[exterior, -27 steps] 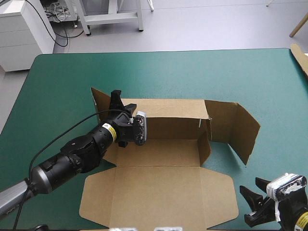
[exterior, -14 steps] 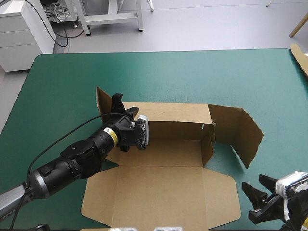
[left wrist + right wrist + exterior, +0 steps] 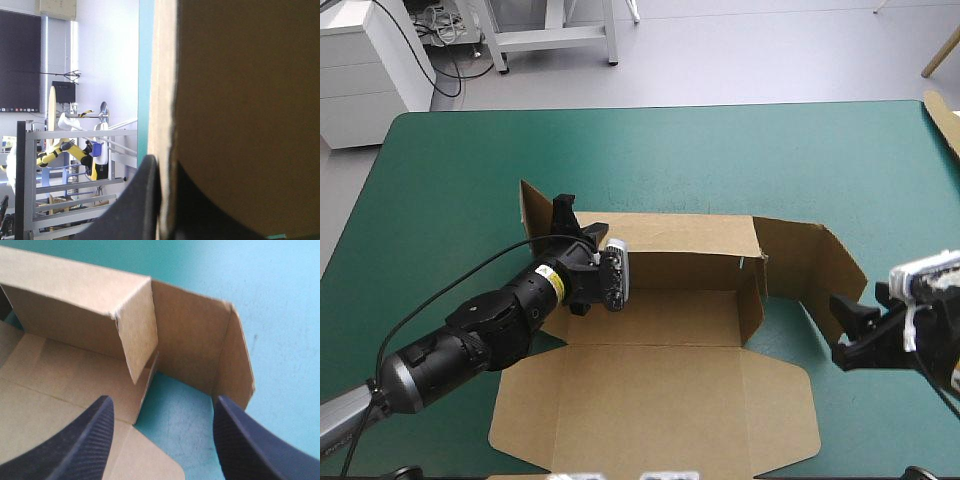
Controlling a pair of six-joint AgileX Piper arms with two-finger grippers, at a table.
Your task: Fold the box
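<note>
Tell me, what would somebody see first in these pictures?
A brown cardboard box, half folded with its back wall up, sits mid-table on the teal-green cover. The left arm's black fingers pinch its left flap, while the right arm's black fingers spread open near its standing right flap.

even diffuse overhead light, no glare; only the left wrist view is backlit
high view: teal-green cover [image 3: 470,180] is lit flat and shadows stay soft. the box [image 3: 660,380] back wall's inner face is darker than its floor, and a soft shadow lies on the cover under the raised right flap [image 3: 815,275]. left wrist view: the board sits close up in shade, dark against the bright white room behind it, and the left gripper [image 3: 164,172] is nearly a silhouette. right wrist view: bright. shadow pools on the cover under the flap, ahead of the right gripper [image 3: 162,405], and its ribbed fingers [image 3: 85,440] catch light.
</note>
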